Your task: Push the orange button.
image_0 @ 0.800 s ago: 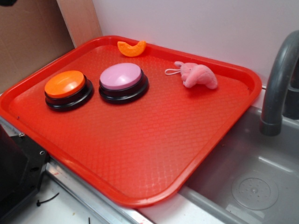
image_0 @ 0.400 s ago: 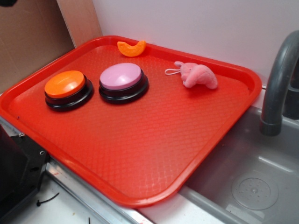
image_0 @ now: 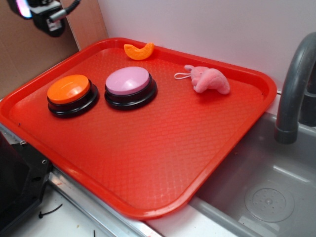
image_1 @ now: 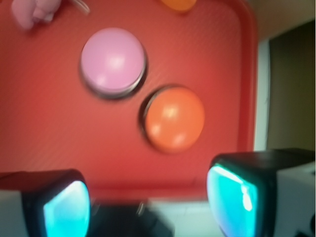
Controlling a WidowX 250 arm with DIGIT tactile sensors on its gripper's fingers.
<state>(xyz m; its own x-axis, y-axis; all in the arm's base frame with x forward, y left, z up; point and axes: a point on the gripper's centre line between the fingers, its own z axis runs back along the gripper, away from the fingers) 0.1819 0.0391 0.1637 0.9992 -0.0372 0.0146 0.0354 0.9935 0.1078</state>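
Observation:
The orange button [image_0: 68,89] [image_1: 174,119], a domed orange top on a black base, sits at the left of the red tray [image_0: 148,163]. A pink-lilac button [image_0: 128,81] [image_1: 113,61] of the same shape stands right beside it. My gripper [image_0: 42,15] hangs high at the top left of the exterior view, above and behind the tray's left edge, well clear of the orange button. In the wrist view my gripper [image_1: 148,202] is open, its two cyan pads wide apart with nothing between them.
A small orange crescent piece [image_0: 139,51] lies at the tray's back rim. A pink plush toy [image_0: 207,79] lies at the back right. A grey sink [image_0: 261,192] with a faucet [image_0: 296,84] is to the right. A brown wall [image_0: 29,44] stands at the left.
My gripper has come into the exterior view at the top left; before only a sliver of it showed. Both buttons and the other things have not moved.

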